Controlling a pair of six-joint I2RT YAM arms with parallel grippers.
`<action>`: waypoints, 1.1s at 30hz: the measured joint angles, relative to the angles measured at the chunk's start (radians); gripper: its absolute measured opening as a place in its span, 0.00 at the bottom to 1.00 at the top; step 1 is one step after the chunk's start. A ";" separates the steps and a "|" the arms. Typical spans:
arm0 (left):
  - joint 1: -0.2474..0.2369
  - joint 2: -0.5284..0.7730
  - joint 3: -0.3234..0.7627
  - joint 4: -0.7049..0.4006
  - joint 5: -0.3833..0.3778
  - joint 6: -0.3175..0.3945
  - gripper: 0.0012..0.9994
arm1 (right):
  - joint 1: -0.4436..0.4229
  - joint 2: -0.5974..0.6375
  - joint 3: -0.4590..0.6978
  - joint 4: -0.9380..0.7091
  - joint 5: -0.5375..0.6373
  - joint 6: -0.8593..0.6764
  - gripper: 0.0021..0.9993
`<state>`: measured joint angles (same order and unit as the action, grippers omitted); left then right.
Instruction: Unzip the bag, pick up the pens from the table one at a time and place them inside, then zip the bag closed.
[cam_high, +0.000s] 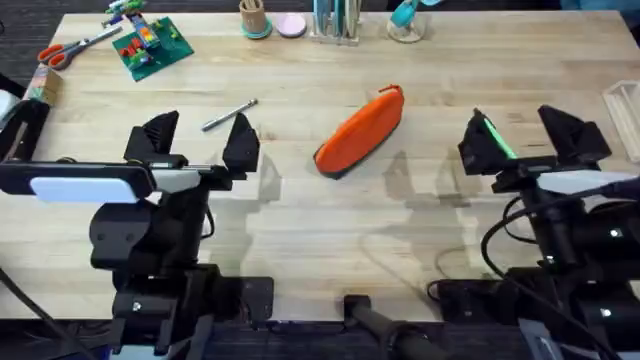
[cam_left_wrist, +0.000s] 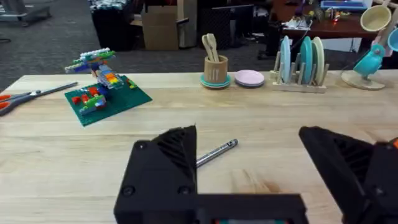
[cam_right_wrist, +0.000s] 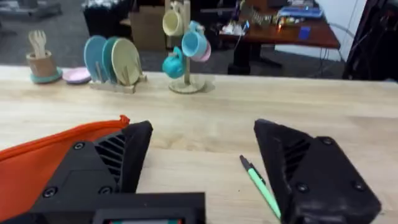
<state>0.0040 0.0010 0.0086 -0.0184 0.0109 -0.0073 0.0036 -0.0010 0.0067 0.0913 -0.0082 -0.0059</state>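
Light wooden table (cam_high: 330, 230) with plank seams — carrying, near the middle, an orange bag (cam_high: 361, 133) lying at a slant. Well to its left, a silvery pen (cam_high: 229, 115); to its right, a green pen (cam_high: 497, 139). Along the far edge: scissors (cam_high: 78, 46), a toy-brick model (cam_high: 150, 42), a utensil cup (cam_high: 254, 18), a pink coaster (cam_high: 291, 25), a plate rack (cam_high: 336, 22) — and a mug stand (cam_high: 405, 20).

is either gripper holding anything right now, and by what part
Nothing is held. The left gripper and right gripper are both open; the pens lie on the table.
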 joint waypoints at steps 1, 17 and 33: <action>0.000 0.000 0.003 -0.008 0.000 0.000 0.99 | 0.000 0.000 0.000 0.005 0.000 0.000 1.00; 0.000 0.047 0.289 -0.212 0.000 0.000 0.99 | 0.000 0.003 0.267 -0.214 -0.007 0.000 1.00; 0.000 0.492 0.718 -0.600 0.000 0.000 0.99 | 0.000 0.329 0.667 -0.518 -0.008 0.000 1.00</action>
<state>0.0042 0.4928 0.7265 -0.6182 0.0105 -0.0072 0.0036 0.3277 0.6741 -0.4267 -0.0162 -0.0055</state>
